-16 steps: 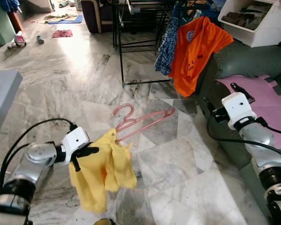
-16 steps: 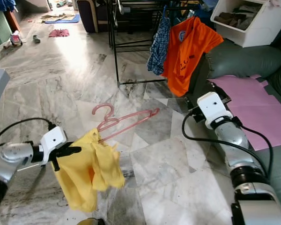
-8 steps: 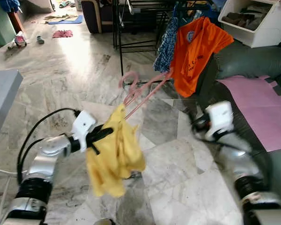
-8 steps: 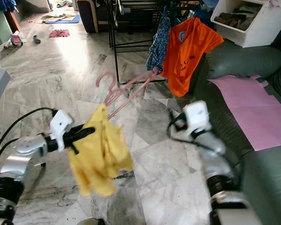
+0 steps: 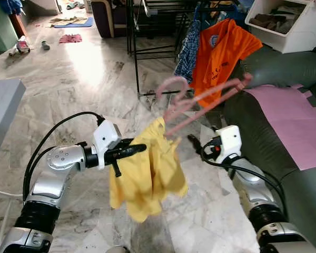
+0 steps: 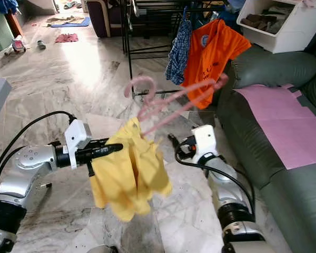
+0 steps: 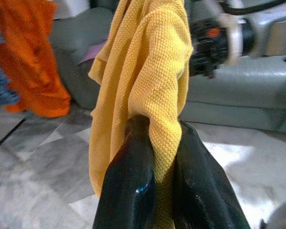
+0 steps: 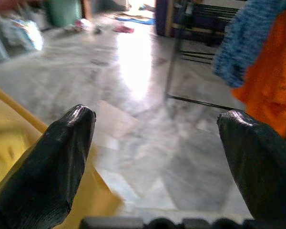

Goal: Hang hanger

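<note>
The left pincer (image 7: 155,188) has its two black fingers pressed together on a fold of a yellow shirt (image 5: 147,174), the cloth pinched between them (the wrist view shows the knit bunched right at the fingertips). The left arm reaches forward and toward the middle of the scene, holding the shirt in the air above the marble floor (image 5: 68,79). One pink hanger (image 5: 200,103) rises out of the shirt's top, tilted, its hook pointing up and to the left and its bar running up toward the right; it looks blurred.

The right pincer (image 8: 157,157) has its two fingers spread wide apart with nothing between them. It sits low, just beside the yellow shirt on the shirt's right, and its wrist view looks past a yellow edge toward the floor and rack.

Beyond both arms stands one black clothes rack (image 5: 147,31). Two garments hang on it side by side: one orange shirt (image 5: 221,52) and one blue checked shirt (image 5: 188,50) to its left. The hanger's far end sits in front of the orange shirt in the head views; whether it touches cannot be told.

To the right is one dark green sofa (image 5: 284,68) with one pink sheet (image 5: 295,116) lying on its seat. Behind it stands one white storage bin (image 5: 289,26). At the left edge is a corner of one grey table (image 5: 0,105).
</note>
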Available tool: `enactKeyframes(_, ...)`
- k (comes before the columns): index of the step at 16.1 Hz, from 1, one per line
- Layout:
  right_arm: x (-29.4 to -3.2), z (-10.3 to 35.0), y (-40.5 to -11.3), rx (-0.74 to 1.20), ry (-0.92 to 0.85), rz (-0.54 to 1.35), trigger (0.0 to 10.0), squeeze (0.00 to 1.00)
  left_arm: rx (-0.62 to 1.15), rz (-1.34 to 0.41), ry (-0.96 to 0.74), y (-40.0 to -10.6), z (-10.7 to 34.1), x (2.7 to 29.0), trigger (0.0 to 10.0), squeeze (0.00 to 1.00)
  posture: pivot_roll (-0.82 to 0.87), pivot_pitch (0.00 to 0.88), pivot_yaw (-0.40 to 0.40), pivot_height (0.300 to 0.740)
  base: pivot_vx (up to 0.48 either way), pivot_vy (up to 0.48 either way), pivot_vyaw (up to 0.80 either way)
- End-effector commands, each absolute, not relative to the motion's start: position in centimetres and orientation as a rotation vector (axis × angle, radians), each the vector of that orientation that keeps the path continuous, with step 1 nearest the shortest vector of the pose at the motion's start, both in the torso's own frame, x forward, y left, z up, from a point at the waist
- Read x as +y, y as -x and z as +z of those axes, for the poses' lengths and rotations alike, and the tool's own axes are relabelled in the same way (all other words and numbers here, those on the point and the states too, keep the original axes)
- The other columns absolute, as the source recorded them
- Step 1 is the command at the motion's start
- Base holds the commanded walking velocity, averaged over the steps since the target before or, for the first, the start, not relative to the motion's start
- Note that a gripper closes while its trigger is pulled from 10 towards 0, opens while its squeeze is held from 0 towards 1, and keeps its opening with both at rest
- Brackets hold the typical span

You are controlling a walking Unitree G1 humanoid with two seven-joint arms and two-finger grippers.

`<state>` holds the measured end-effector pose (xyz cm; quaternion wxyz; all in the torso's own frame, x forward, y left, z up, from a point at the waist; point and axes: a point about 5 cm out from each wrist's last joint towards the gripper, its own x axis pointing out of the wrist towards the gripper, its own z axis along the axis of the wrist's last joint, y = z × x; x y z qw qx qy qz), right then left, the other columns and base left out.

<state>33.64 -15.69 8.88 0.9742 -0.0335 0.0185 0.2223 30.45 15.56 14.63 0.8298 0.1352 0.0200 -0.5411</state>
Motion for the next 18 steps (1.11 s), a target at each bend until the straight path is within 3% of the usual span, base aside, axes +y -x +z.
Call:
enactKeyframes(1, -15.0, 9.1, -33.7, 0.043, 0.042, 0.504, 10.0, 0.00, -0.017, -1.200, -0.343, -30.4, 16.0, 15.0, 0.0, 0.00, 0.06, 0.044, -0.011, 0.740, 0.000, 0.000, 0.00)
enactKeyframes(9, -12.2, 8.5, -31.9, 0.118, -0.106, 0.806, 10.0, 0.00, -0.077, -1.209, -0.416, -31.2, 17.2, 13.9, 0.0, 0.00, 0.06, 0.046, -0.007, 0.740, 0.000, 0.000, 0.00)
enactKeyframes(18, -12.5, 8.6, -30.6, 0.178, -0.129, 0.940, 10.0, 0.00, -0.089, -1.187, -0.418, -31.6, 17.4, 14.1, 0.0, 0.00, 0.06, 0.054, -0.006, 0.740, 0.000, 0.000, 0.00)
